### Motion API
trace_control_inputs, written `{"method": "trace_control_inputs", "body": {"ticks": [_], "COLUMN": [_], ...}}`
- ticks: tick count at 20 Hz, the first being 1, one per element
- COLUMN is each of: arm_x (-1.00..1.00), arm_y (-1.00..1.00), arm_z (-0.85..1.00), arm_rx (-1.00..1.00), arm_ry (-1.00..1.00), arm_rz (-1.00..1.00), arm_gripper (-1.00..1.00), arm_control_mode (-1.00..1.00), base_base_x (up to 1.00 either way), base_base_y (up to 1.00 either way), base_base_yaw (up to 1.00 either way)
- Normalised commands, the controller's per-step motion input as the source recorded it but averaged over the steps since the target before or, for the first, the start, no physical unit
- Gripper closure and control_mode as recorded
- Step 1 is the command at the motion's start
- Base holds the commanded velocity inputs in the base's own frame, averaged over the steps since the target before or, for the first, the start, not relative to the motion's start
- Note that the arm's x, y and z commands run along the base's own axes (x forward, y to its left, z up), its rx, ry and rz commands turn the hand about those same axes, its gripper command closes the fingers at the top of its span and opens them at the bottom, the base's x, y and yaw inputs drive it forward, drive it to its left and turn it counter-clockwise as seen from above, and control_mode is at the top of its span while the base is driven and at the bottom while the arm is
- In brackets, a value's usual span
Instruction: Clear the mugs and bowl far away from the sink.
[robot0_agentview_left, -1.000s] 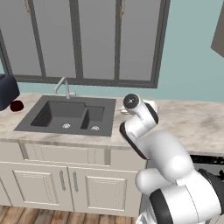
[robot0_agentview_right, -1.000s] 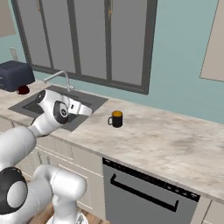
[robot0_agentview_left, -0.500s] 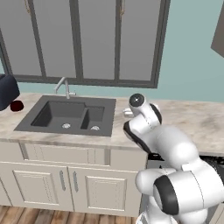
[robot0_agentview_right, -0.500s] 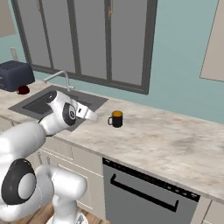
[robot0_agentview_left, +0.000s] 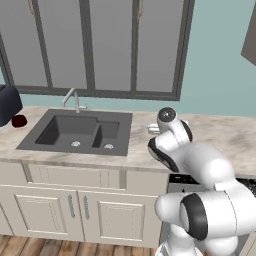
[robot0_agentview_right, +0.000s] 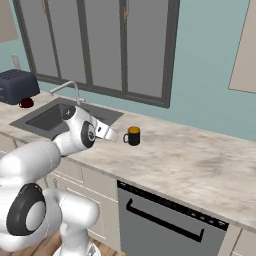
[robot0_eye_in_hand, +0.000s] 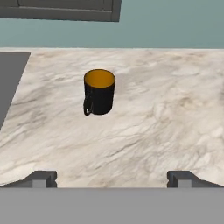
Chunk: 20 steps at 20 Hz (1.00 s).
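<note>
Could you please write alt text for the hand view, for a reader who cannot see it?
A black mug with an orange inside stands upright on a pale marble counter, handle toward the lower left. The open end effector hangs short of it, its two dark fingertips spread wide at the bottom. A dark sink edge shows at left, a teal wall behind.
</note>
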Motion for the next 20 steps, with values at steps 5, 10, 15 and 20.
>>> {"method": "trace_control_inputs", "body": {"ticks": [5,10,15,20], "arm_x": [0.26,0.42,0.38,0.3], "arm_y": [0.0,0.0,-0.11,-0.28], "arm_z": [0.0,-0.02,-0.17,-0.29], "arm_rx": [0.0,0.0,0.0,0.0], "arm_ry": [0.07,0.12,0.12,0.08], "arm_rz": [0.0,0.0,-0.01,-0.05], "arm_gripper": [-1.0,-1.0,-1.0,-1.0], "arm_control_mode": [-1.0,-1.0,-1.0,-1.0], "base_base_x": [0.0,0.0,0.0,0.0], "base_base_y": [0.0,0.0,0.0,0.0], "base_base_yaw": [0.0,0.0,0.0,0.0]}}
